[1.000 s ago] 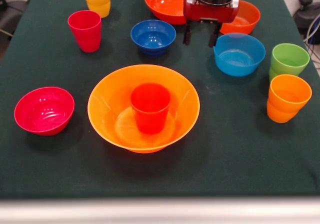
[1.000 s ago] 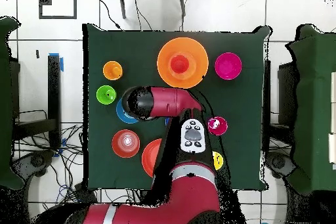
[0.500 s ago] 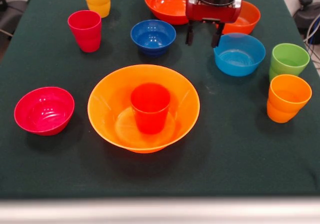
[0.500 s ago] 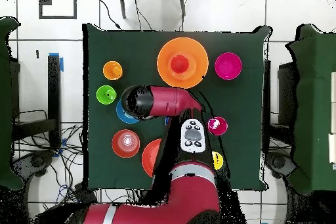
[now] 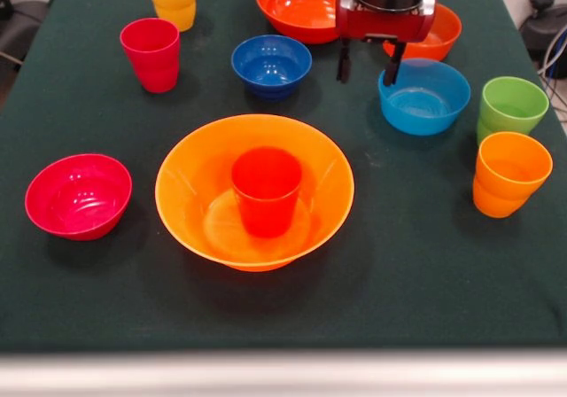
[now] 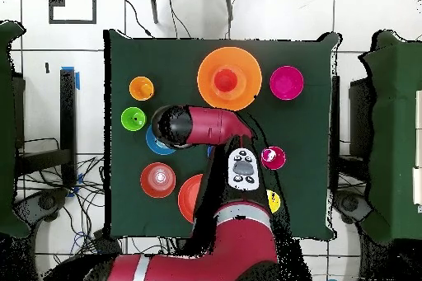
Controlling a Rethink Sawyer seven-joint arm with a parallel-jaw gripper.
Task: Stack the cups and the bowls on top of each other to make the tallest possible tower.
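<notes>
tool (image 5: 369, 67) open, empty, drifted right to light blue bowl's (image 5: 425, 96) near rim | likely next pick | tower so far: red-orange cup (image 5: 266, 190) in large orange bowl (image 5: 190, 189), mid-table (image 5: 425, 273)

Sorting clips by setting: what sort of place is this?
Probably a robotics lab: the robot arm works at a green-clothed table, on a tiled floor with loose cables.

Red-orange cup (image 5: 266, 190) stands upright inside large orange bowl (image 5: 199, 171); other cups and bowls sit separately, unstacked.
</notes>
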